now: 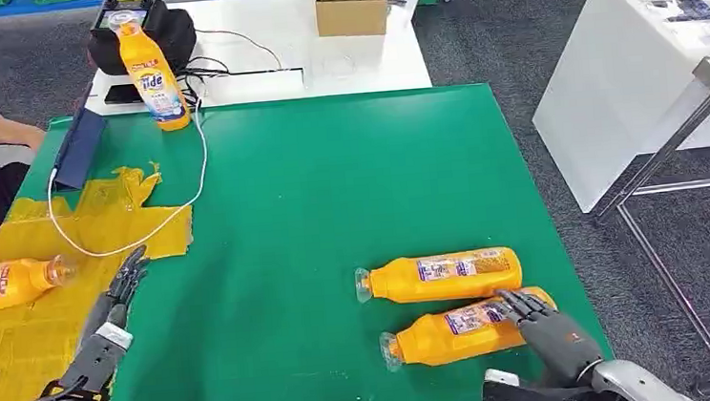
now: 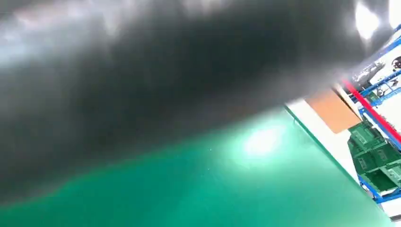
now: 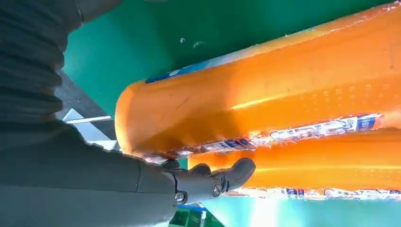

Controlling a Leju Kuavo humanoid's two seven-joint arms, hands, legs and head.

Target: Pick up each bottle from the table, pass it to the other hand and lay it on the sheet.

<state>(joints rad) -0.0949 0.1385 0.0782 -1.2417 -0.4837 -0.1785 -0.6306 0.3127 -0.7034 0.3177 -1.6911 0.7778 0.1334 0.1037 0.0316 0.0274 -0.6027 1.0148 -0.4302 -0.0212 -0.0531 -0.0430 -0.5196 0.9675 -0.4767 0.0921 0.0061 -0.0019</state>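
Near bottle point(image 1: 467, 331) lies on its side on the green table point(image 1: 333, 212), directly under the right hand point(image 1: 543, 325); cap end points away from the hand toward table centre. Fingers point(image 3: 227, 176) drape over the bottle's base end, touching it, not yet wrapped around, so no grip judged yet. A second bottle point(image 1: 443, 275) lies just beyond the fingertips, parallel and touching or nearly so; lying flat, both suit a top-down grasp.

Right arm reaches in low from the table's near edge, wrist bent down onto the bottle.

Left hand point(image 1: 119, 296) is held above the table at the edge of the yellow sheet point(image 1: 18, 351), fingers straight, slightly apart, holding nothing; judged to be waiting for the handover. A third bottle point(image 1: 3, 283) lies on the sheet just outboard of it. A fourth bottle point(image 1: 152, 75) stands upright well beyond its fingertips.
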